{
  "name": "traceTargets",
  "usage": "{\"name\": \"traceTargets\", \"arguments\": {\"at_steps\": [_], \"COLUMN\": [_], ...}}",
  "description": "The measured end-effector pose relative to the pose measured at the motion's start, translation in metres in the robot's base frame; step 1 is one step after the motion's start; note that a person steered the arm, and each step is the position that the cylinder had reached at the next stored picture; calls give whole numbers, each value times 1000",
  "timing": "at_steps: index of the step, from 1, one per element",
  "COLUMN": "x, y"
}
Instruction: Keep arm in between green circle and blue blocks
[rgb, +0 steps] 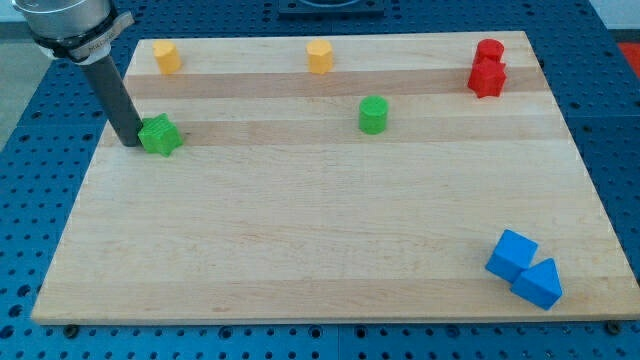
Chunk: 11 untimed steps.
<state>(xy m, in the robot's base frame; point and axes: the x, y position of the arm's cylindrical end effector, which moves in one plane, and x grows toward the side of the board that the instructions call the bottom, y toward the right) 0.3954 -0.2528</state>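
Observation:
The green circle (373, 114) stands on the wooden board above the middle, a bit to the right. Two blue blocks sit together at the view's bottom right: a blue cube (511, 254) and a blue triangular block (539, 283) touching it. My tip (131, 143) rests at the board's left side, touching the left face of a green star-shaped block (160, 135). The tip is far left of the green circle and far from the blue blocks.
Two yellow blocks (166, 56) (319, 56) sit along the top edge. Two red blocks (488, 51) (487, 77) sit stacked close at the top right. The board's left edge (95, 160) is right beside the tip.

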Motion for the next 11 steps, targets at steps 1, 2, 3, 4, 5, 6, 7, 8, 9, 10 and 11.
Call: {"name": "traceTargets", "arguments": {"at_steps": [1,2,3,4,5,6,7,8,9,10,11], "x": [-1,-16,-50,-45,-31,-10,7,13,48,80,87], "y": [0,-2,7,47,90,154,199,204,266,332,379]}}
